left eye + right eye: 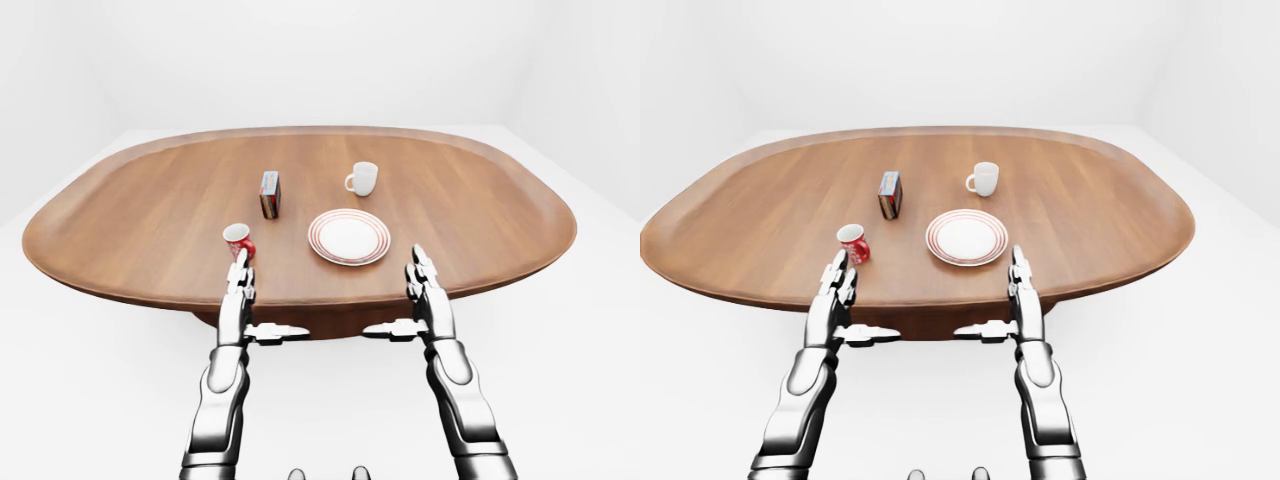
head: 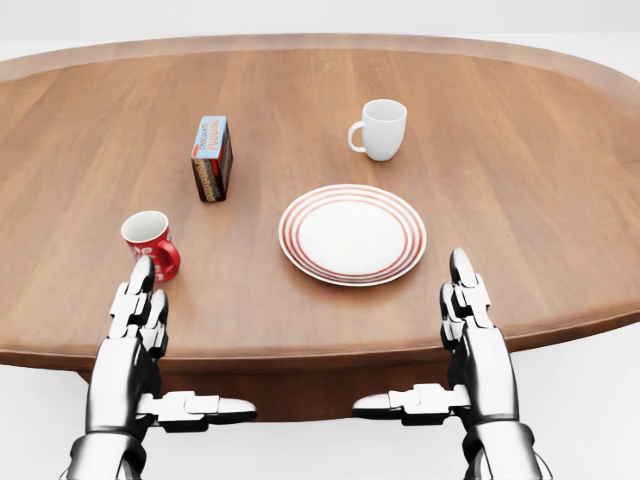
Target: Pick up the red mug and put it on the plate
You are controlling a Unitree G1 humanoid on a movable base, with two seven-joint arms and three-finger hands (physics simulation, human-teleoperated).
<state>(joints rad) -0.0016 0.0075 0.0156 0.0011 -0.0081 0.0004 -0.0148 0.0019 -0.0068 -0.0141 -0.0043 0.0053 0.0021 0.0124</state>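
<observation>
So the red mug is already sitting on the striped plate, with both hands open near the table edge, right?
Not quite. The head view shows the red mug standing on the bare table, left of the striped plate, which holds nothing. The left hand and right hand are indeed open near the table edge.

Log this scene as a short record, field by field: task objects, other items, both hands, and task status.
target: red mug, upright, on wooden table, left of plate
goal: plate, red-ringed, empty
other items: white mug; small box
left robot hand: open, just below the red mug in head view
right robot hand: open, near table edge, holding nothing
status: mug not yet grasped
</observation>
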